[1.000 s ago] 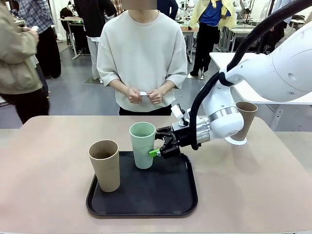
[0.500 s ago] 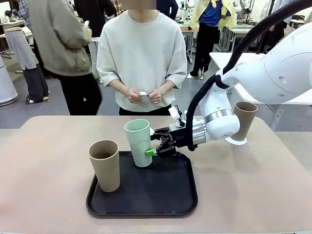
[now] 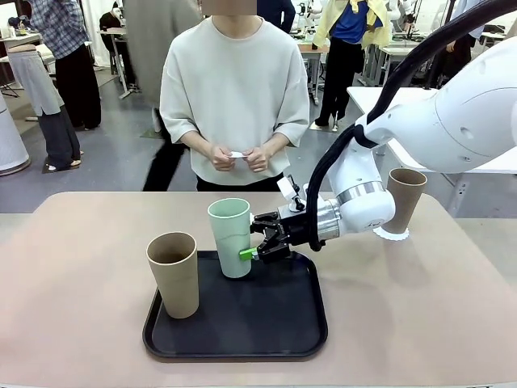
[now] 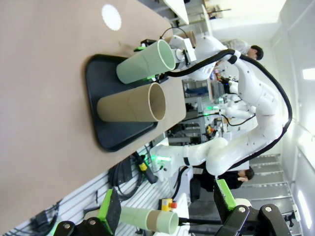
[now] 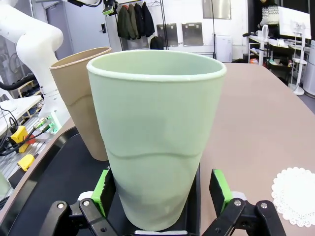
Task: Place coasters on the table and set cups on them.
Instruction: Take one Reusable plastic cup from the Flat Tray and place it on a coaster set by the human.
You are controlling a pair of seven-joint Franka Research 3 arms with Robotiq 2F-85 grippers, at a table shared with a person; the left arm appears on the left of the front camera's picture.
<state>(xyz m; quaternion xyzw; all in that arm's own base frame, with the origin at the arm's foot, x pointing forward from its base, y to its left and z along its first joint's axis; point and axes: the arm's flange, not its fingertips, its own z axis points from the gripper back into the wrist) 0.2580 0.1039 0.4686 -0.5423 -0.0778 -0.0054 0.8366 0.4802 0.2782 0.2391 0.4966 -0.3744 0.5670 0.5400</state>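
Left pincer (image 4: pixel 166 204) spread, holding nothing. Left of frame, left tan cup (image 3: pixel 172 275) on the black tray (image 3: pixel 258 323). Centre, step in hand: taking the tilted mint cup (image 3: pixel 230 237), right pincer (image 3: pixel 257 242) spread astride it, one pad clear, not pinching. Right, right tan cup (image 3: pixel 405 198) set on its coaster (image 3: pixel 390 234) on the worktop (image 3: pixel 81 242). Next calls for closing, lifting, carrying to the bare coaster (image 5: pixel 295 195)
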